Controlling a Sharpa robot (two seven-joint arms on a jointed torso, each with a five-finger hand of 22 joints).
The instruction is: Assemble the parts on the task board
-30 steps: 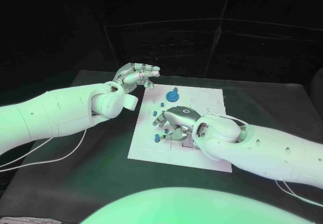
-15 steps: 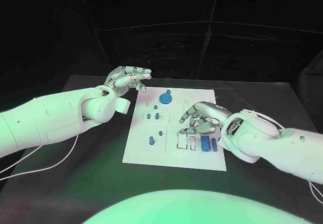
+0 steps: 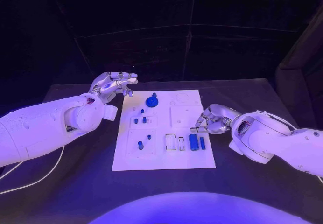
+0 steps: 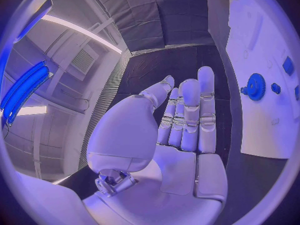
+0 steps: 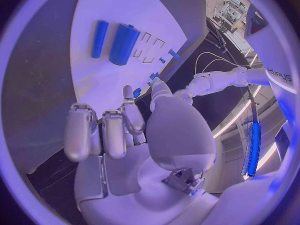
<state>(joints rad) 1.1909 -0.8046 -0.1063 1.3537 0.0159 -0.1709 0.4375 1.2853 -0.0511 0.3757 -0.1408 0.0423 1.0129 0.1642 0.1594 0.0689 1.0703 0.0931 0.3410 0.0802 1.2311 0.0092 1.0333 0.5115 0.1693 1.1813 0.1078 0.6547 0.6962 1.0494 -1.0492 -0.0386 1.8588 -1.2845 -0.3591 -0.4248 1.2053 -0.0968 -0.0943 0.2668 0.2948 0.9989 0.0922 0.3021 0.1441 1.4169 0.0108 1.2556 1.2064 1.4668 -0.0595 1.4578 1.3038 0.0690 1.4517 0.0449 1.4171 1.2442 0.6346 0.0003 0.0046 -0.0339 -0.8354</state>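
Right hand beside task board

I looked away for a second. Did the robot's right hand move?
Yes. The right hand has pulled off the middle of the task board and is now at its right edge.

A black table is seen under the board, and white cables are draped over its left side.
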